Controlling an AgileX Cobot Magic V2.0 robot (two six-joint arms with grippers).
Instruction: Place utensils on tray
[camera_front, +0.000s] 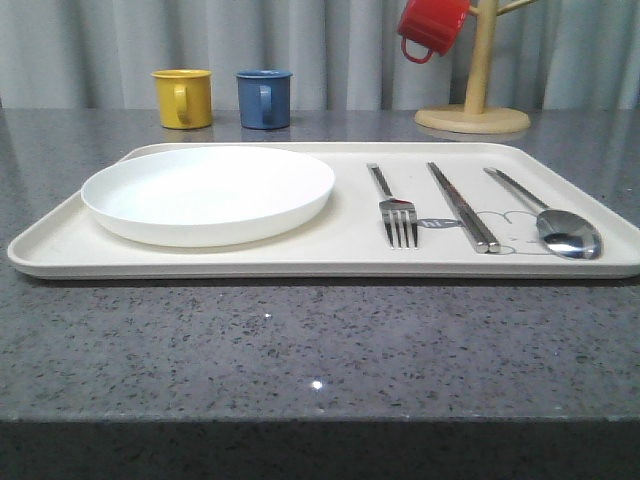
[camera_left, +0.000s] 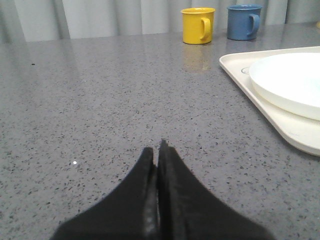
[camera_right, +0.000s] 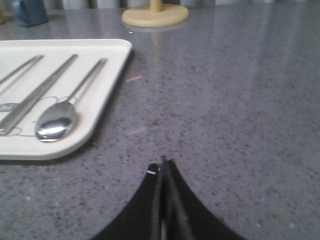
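- Silver fork (camera_front: 397, 212), chopsticks (camera_front: 462, 205) and spoon (camera_front: 560, 225) all lie side by side on the cream tray (camera_front: 330, 262), right half of the front frame, long axes running front to back
- Right gripper (camera_right: 163, 167), fingers pressed together, sits over bare counter just off the tray's edge beside the spoon, so it looks the nearer arm
- Left gripper (camera_left: 156, 152) pressed together too, beyond the white plate (camera_front: 208, 192)
- Task looks done

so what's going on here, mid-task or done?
Looks done. The fork, chopsticks and spoon lie side by side on the tray, right of the white plate. Neither arm is handling anything: the left gripper and right gripper are both shut and empty over bare countertop, one off each side of the tray.
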